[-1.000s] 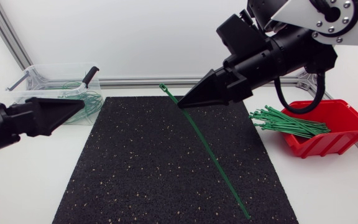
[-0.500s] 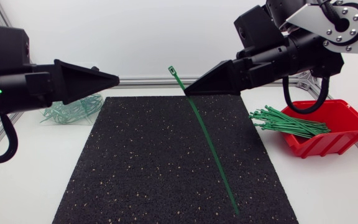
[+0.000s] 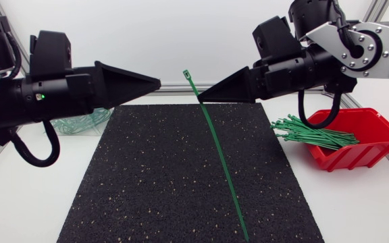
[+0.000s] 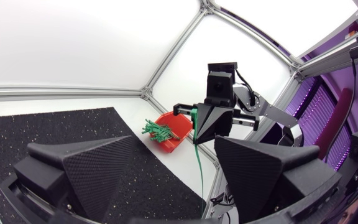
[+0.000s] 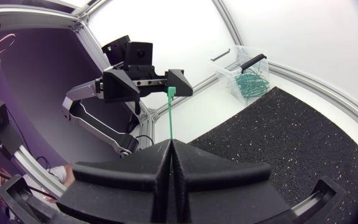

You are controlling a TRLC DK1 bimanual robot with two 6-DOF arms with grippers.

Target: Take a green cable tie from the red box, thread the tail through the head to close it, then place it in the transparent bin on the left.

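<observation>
My right gripper [image 3: 201, 100] is shut on a long green cable tie [image 3: 216, 145], held in the air above the black mat. The tie's head [image 3: 187, 74] points up and its tail hangs down toward the mat's near edge. My left gripper [image 3: 158, 83] is open, level with the head and a short way to its left, pointing at it. In the right wrist view the tie [image 5: 169, 115] rises from the shut fingers [image 5: 169, 144], with the left gripper [image 5: 146, 84] open just beyond the head. The left wrist view shows the right gripper [image 4: 199, 127] ahead, between my open fingers [image 4: 95, 165].
The red box [image 3: 373, 138] with a bundle of green ties [image 3: 313, 131] sits at the right. The transparent bin [image 5: 244, 78] with several closed ties stands at the back left, largely hidden behind my left arm in the head view. The black mat [image 3: 154, 175] covers the middle.
My left arm has risen from near the bin and swung right toward the tie's head. The right gripper turned more level and the tie stands a little more upright.
</observation>
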